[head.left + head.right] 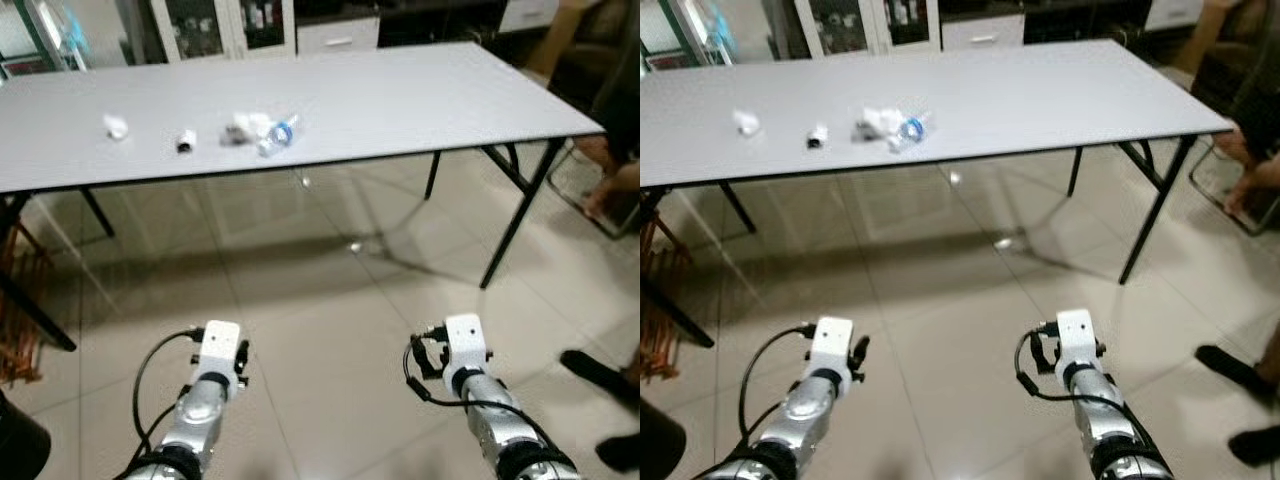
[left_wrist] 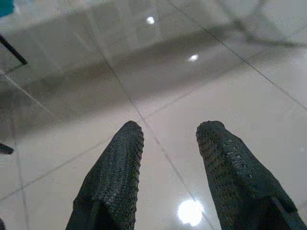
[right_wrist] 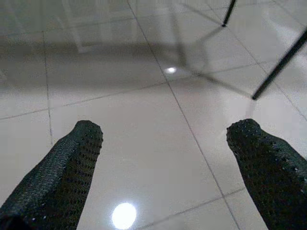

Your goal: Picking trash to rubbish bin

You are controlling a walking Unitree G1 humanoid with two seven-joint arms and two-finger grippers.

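Trash lies on the long grey table: a crumpled white paper at the left, a small white roll, then a white wad touching a crushed clear bottle with a blue cap. Both arms are held low over the tiled floor, well short of the table. My left gripper is open with nothing between its black fingers. My right gripper is open wider, also holding nothing, fingers over bare tile.
Black folding table legs stand at the right and another leg at the left. A person's legs and dark shoes are at the right edge. Cabinets line the far wall. A dark object sits bottom left.
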